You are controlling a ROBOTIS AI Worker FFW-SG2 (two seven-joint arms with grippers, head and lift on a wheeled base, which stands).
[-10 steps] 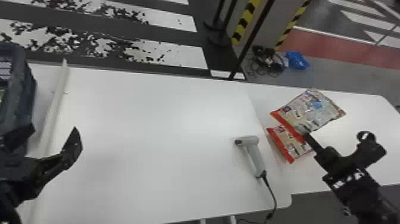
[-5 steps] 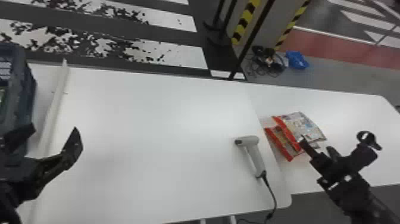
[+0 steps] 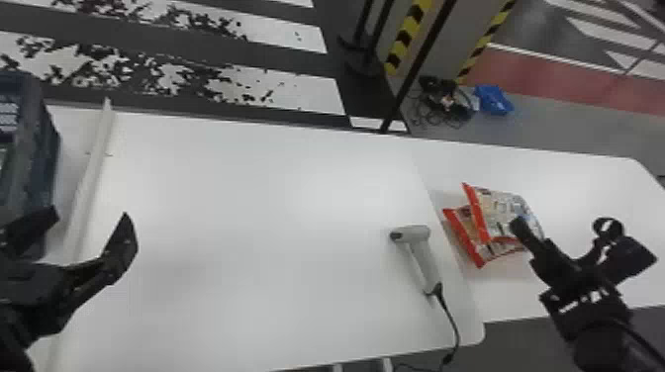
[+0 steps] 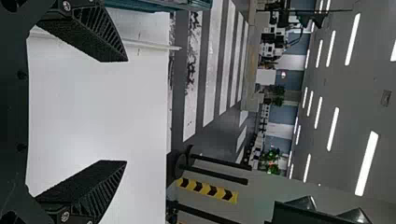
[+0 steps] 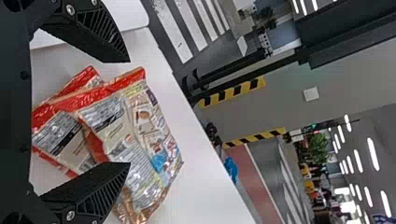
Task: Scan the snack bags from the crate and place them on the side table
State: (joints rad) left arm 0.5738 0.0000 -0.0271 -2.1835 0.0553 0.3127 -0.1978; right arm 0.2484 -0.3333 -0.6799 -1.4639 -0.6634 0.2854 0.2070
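Two red-edged snack bags lie overlapping on the side table (image 3: 584, 183): the upper bag (image 3: 504, 210) rests partly over the lower bag (image 3: 461, 228). My right gripper (image 3: 564, 226) is open at their right, one finger over the upper bag's edge. In the right wrist view the right gripper (image 5: 129, 112) has its fingers apart, with the upper bag (image 5: 152, 135) and lower bag (image 5: 58, 135) beyond them. At the far left, my left gripper (image 3: 90, 216) stands open and empty beside the crate (image 3: 37, 148); the left wrist view shows the left gripper (image 4: 127, 111) likewise spread.
A grey handheld scanner (image 3: 424, 257) lies near the right end of the main table (image 3: 247, 222), its cable running off the front edge. A pale rail (image 3: 89, 183) runs along the table beside the crate. A dark pole (image 3: 418, 64) stands behind the tables.
The upper bag has dropped and shifted left onto the lower one. My right gripper has moved slightly, ending a little to the right of its half-second-ago place; the left arm has stayed still.
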